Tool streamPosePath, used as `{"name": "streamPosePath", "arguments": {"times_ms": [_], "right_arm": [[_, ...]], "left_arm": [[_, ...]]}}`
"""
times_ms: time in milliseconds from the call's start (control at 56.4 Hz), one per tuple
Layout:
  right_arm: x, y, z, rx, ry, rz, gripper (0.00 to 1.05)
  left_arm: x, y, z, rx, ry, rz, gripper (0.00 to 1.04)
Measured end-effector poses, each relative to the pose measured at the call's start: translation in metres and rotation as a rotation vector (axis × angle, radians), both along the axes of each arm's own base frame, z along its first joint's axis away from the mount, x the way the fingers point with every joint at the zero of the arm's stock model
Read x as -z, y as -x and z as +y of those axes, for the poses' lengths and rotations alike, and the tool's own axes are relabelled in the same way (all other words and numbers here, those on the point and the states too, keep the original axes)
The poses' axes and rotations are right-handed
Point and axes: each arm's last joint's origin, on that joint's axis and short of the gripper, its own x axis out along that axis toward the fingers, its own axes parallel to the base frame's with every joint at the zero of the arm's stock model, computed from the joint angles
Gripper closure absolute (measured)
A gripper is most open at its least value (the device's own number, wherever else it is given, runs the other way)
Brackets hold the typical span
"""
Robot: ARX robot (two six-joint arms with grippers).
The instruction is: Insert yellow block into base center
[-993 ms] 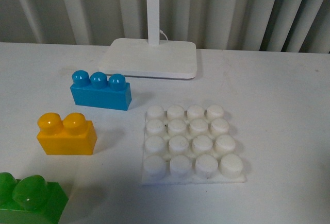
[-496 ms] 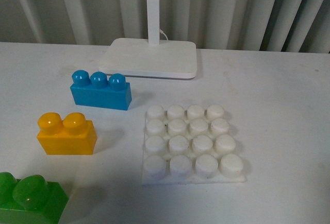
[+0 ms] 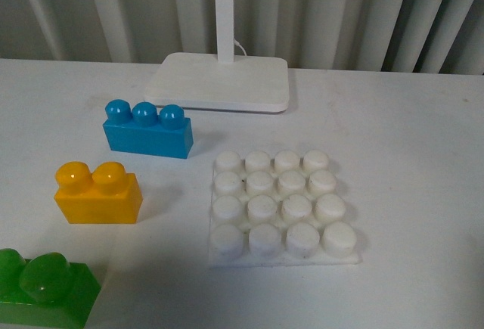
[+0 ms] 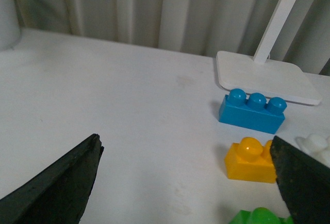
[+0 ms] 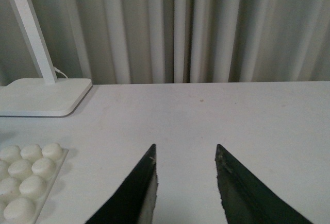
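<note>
The yellow block (image 3: 97, 193) sits on the white table, left of the base (image 3: 281, 206), a white studded plate with nothing on it. Neither arm shows in the front view. In the left wrist view my left gripper (image 4: 185, 147) is open wide and empty over bare table; the yellow block (image 4: 251, 159) lies just beside one finger, its right edge hidden behind it. In the right wrist view my right gripper (image 5: 185, 153) is open and empty over bare table, and the base (image 5: 26, 183) lies off to its side.
A blue three-stud brick (image 3: 148, 131) stands behind the yellow block. A green brick (image 3: 44, 290) is at the front left corner. A white stand with a pole (image 3: 220, 81) is at the back. A curtain hangs behind the table.
The front view has shifted very slightly. The bricks and base have not moved on the table.
</note>
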Motion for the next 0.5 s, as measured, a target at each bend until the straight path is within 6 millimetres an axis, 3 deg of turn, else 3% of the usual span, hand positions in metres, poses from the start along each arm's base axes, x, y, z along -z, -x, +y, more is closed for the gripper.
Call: {"name": "streamPosePath", "arguments": {"times_ms": [89, 177, 230, 337, 496], "right_arm": [[0.000, 0.000, 0.000, -0.002, 0.000, 0.000, 0.42], [0.000, 0.000, 0.000, 0.000, 0.000, 0.000, 0.21], [0.000, 0.000, 0.000, 0.000, 0.000, 0.000, 0.10], [0.000, 0.000, 0.000, -0.001, -0.001, 0.000, 0.09], [0.000, 0.000, 0.000, 0.000, 0.000, 0.000, 0.09]], "left_arm": [[-0.011, -0.011, -0.005, 0.075, 0.010, 0.011, 0.06], [-0.050, -0.038, -0.012, 0.220, -0.084, -0.034, 0.06], [-0.062, -0.051, -0.017, 0.303, -0.139, -0.019, 0.06], [-0.071, -0.084, -0.036, 0.596, -0.350, 0.111, 0.06], [-0.077, -0.123, -0.047, 0.851, -0.545, 0.247, 0.06]]}}
